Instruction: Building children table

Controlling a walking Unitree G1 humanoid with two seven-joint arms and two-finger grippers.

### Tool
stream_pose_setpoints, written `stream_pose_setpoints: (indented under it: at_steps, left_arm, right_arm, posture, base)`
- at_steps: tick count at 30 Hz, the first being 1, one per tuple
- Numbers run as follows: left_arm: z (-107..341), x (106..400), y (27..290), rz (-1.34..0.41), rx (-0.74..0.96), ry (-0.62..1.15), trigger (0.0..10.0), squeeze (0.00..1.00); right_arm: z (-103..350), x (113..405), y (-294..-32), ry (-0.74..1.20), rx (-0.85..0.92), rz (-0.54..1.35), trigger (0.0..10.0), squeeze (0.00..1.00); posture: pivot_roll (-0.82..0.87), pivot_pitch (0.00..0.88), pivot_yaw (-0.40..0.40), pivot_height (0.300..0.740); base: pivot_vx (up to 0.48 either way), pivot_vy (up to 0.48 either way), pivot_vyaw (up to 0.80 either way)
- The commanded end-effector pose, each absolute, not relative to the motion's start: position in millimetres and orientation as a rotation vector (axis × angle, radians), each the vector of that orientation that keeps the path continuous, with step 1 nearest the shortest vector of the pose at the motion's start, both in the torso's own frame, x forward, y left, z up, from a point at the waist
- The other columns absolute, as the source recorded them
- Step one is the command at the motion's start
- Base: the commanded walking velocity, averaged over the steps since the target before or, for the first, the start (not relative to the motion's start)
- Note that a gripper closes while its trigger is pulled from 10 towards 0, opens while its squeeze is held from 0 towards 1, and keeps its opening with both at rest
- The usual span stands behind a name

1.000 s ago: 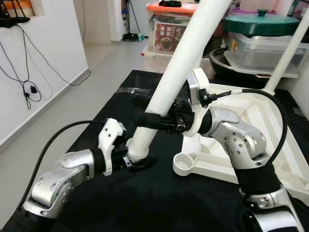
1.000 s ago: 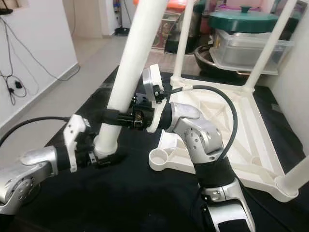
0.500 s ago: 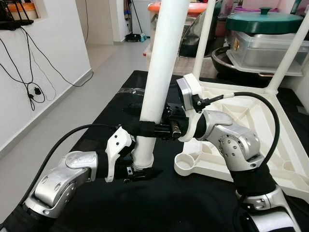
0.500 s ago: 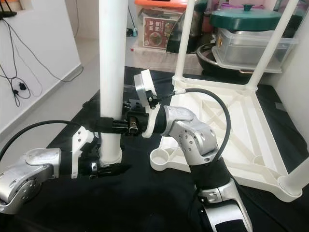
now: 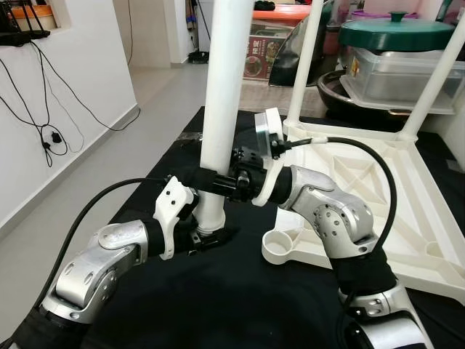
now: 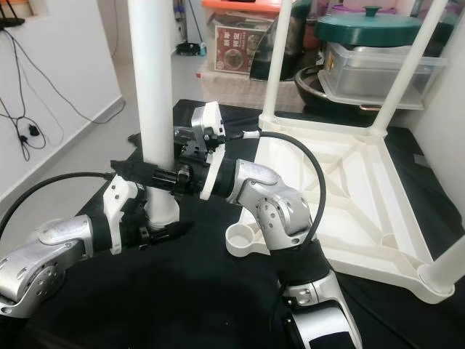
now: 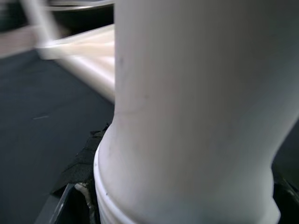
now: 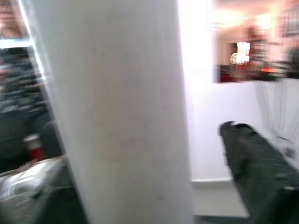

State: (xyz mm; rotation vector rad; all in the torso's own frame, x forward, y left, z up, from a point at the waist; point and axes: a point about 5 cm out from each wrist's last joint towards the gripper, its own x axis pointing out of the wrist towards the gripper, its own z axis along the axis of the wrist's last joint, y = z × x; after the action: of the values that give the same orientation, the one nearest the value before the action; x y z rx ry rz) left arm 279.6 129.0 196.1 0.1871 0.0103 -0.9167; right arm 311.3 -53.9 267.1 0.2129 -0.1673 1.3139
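A thick white plastic table leg (image 5: 221,94) stands nearly upright at the centre of the head views, its foot end held above a black cloth-covered surface (image 5: 240,291). The left robot pincer is clenched on it; the right one is open around it. The left pincer (image 5: 207,236) grasps the leg right at its base, where a narrower ribbed collar shows in the left wrist view. The right pincer (image 5: 218,182) stands open around the leg a little higher, its black fingers reaching around the tube from the 3 o'clock side.

Toward 3 o'clock lies the upturned white tabletop (image 5: 378,189), underside up. Three legs already rise from its corners, two at the far corners around 1 o'clock and one at the near right corner. An empty round socket (image 5: 280,247) sits at the near corner, just beside the held leg at about 4 o'clock from its base. Storage boxes and a green-lidded pot (image 5: 396,33) stand beyond at 1 o'clock.

The leg looks like a stiff, hollow, light plastic tube that will not bend, but its smooth round skin looks slippery and may twist in a grip. A hold low near the collar, backed by a second hold higher up, seems best for steering the end into the socket. The tabletop also looks light and could slide on the cloth when pushed.
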Motion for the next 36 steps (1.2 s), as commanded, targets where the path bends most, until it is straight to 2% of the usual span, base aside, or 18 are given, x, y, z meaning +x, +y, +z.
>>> stream_pose_setpoints:
  at_steps: [1,2,3,4,6,8,18,19,24,36]
  left_arm:
    - [197,285,134,-0.848,0.215,-0.008,10.0,0.00]
    - [197,285,134,-0.848,0.215,-0.008,10.0,0.00]
    - [195,291,140,-0.765,0.233,0.002,10.0,0.00]
    - [195,291,140,-0.765,0.233,0.002,10.0,0.00]
    - [185,295,145,-0.651,0.272,0.035,10.0,0.00]
    - [177,294,141,-0.619,0.282,0.052,10.0,0.00]
    - [171,297,134,-0.605,0.293,0.057,10.0,0.00]
    - [170,299,132,-0.594,0.300,0.052,10.0,0.00]
    - [173,305,130,-0.570,0.323,0.028,10.0,0.00]
    - [174,311,142,-0.514,0.362,0.015,10.0,0.00]
  right_arm:
    - [266,319,-57,-0.145,0.217,1.229,10.0,1.00]
    - [266,319,-57,-0.145,0.217,1.229,10.0,1.00]
    - [266,321,-58,-0.145,0.264,1.171,10.0,0.00]
    - [266,321,-58,-0.145,0.264,1.171,10.0,0.00]
    - [269,323,-57,-0.166,0.377,1.055,10.0,0.00]
    - [271,324,-55,-0.178,0.460,0.974,10.0,0.00]
    - [273,328,-54,-0.175,0.532,0.899,10.0,0.00]
    - [273,327,-52,-0.171,0.562,0.892,0.0,0.00]
    - [265,315,-44,-0.148,0.628,0.945,0.0,0.00]
    - [264,310,-43,-0.136,0.623,0.958,0.0,0.00]
  posture:
    - [0.10,0.000,-0.021,0.740]
    - [0.10,0.000,-0.021,0.740]
    - [0.10,0.000,-0.024,0.740]
    - [0.10,0.000,-0.024,0.740]
    - [0.09,0.000,-0.020,0.740]
    - [0.09,0.000,-0.015,0.740]
    - [0.08,0.000,-0.019,0.740]
    - [0.08,0.000,-0.019,0.740]
    - [0.08,0.000,-0.020,0.740]
    - [0.06,0.000,-0.019,0.740]
  base:
    - [0.000,0.000,0.00]
    - [0.000,0.000,0.00]
    - [0.000,0.000,0.00]
    - [0.000,0.000,0.00]
    - [0.000,0.000,0.00]
    - [0.000,0.000,0.00]
    - [0.000,0.000,0.00]
    - [0.000,0.000,0.00]
    - [0.000,0.000,0.00]
    - [0.000,0.000,0.00]
